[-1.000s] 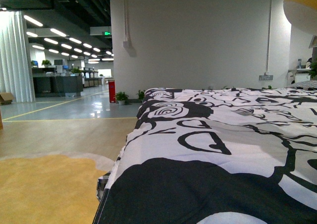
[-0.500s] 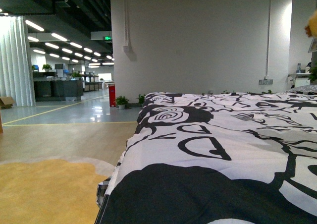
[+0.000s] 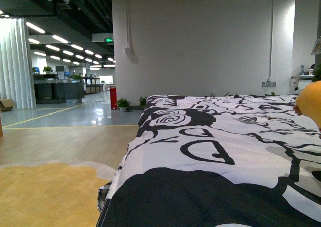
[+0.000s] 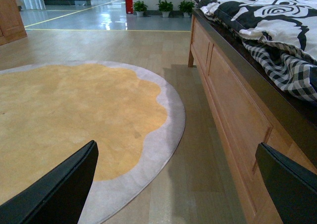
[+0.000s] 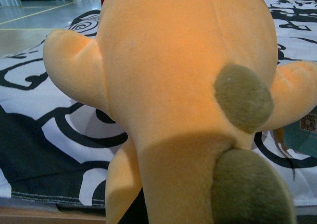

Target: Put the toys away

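Right side: the plush toy [image 5: 183,85] sits hard up against my right gripper and fills the right wrist view. It has an orange body, stubby limbs and two olive patches. It hangs over the black-and-white duvet [image 5: 54,135], which lies beyond and below it. The right gripper's fingers show in no view, so I cannot tell whether they are clamped on the toy or apart. Since the toy is so close and seems to be clear of the bedding, I take it as held.

Left side: my left gripper [image 4: 176,147] has its fingers spread wide with nothing between them, low over the floor [image 4: 148,40]. A round yellow rug [image 4: 64,115] lies ahead of it, and the wooden bed frame [image 4: 233,115] is close beside it.

Progress — well along, by my reading. One toy is apparently in hand but not stowed. No box, basket or shelf for it shows anywhere, but it is being lowered onto the bed, and the release is left.

Views compared: the front view gives only an orange sliver of the toy at its edge, and neither arm. The right wrist view gives the toy's detail but little of the room. The left wrist view shows the rug, the frame and a checked fabric [image 4: 282,70] under the duvet.
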Motion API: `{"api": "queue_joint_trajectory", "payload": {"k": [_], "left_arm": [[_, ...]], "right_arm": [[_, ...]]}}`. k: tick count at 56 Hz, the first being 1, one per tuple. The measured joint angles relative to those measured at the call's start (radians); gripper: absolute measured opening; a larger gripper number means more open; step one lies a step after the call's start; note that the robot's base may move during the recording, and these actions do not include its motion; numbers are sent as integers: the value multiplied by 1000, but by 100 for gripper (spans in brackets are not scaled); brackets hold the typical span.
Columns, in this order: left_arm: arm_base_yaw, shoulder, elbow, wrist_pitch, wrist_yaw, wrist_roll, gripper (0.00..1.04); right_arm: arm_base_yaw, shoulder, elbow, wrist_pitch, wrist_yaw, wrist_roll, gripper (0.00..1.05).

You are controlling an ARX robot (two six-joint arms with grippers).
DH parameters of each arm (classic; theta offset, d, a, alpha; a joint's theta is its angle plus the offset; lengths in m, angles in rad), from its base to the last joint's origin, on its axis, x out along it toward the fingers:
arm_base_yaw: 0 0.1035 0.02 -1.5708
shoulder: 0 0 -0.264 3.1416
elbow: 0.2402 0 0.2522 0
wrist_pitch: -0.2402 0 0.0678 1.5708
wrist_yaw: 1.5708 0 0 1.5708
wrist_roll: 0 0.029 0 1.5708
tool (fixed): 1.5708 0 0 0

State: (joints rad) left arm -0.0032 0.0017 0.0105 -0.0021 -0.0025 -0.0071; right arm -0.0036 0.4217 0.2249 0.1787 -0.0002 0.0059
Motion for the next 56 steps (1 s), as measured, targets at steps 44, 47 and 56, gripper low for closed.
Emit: {"api": "queue_joint_trajectory", "payload": {"k": [44, 47, 56], "left_arm": [[0, 0, 0, 0, 0, 0, 98], [0, 0, 0, 0, 0, 0, 98], [0, 0, 0, 0, 0, 0, 98]], "right_arm": [[0, -223, -171, -28, 0, -3, 7], [0, -235, -174, -37, 0, -3, 7], [0, -389, -196, -170, 0, -3, 7]]}}
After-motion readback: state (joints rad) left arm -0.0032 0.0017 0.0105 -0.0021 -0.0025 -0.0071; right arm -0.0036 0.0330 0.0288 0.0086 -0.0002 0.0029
